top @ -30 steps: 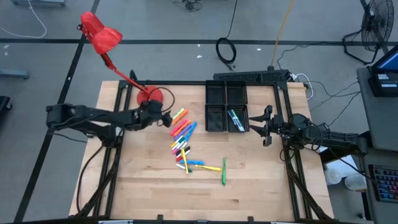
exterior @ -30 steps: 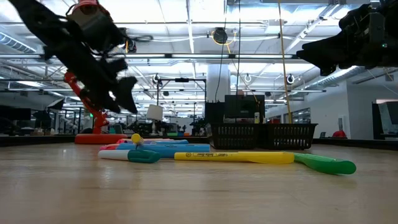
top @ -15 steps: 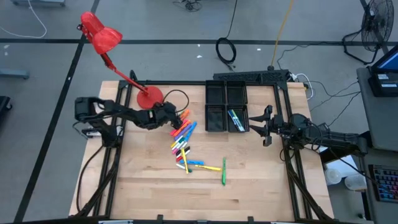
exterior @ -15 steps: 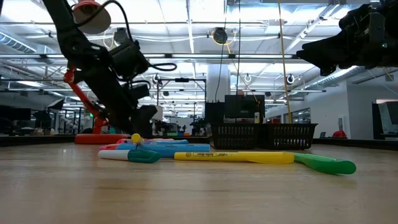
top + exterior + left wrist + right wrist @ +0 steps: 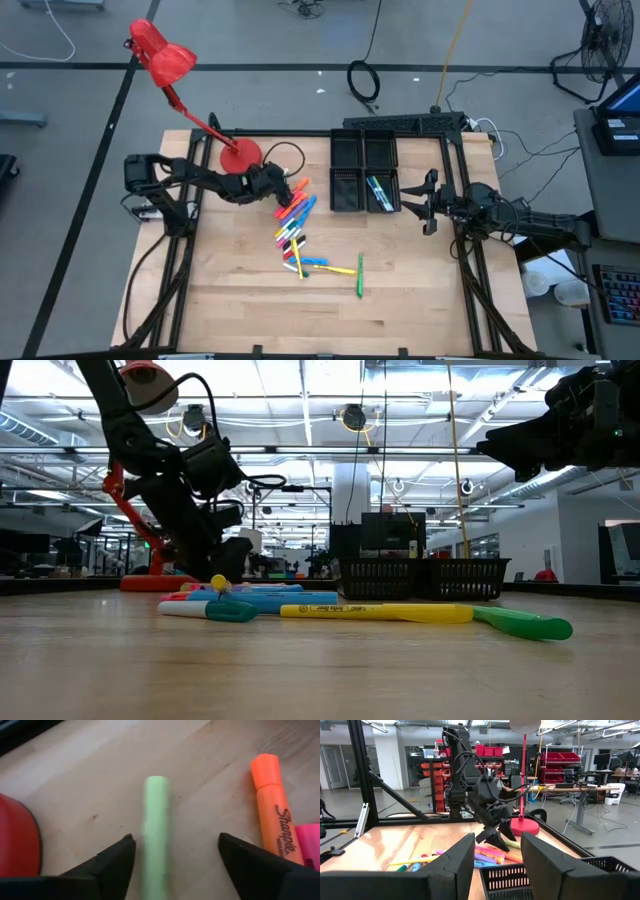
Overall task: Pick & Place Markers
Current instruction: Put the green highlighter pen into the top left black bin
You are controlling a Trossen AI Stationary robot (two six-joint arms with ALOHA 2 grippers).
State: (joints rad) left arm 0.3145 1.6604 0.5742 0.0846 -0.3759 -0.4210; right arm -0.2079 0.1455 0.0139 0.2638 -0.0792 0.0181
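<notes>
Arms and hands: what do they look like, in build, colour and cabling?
Both arms are black, slim and jointed. The left arm carries a looped black cable near its wrist; the right arm has blocky joints. The left hand and right hand each have two matte black wedge-shaped fingers. No markings visible.

A light wooden table (image 5: pixel 230 300) carries everything. Near its middle lies a loose heap of markers (image 5: pixel 292 222) in orange, pink, red, blue and yellow, some touching or overlapping. A yellow marker (image 5: pixel 340 270) lies at the heap's near edge, and a green marker (image 5: pixel 360 275) lies just beside it, slightly apart from the rest. A black tray (image 5: pixel 363 170) with compartments sits toward the far side, with teal markers in one compartment. The round red base of a desk lamp (image 5: pixel 241 155) rests at the far left.
</notes>
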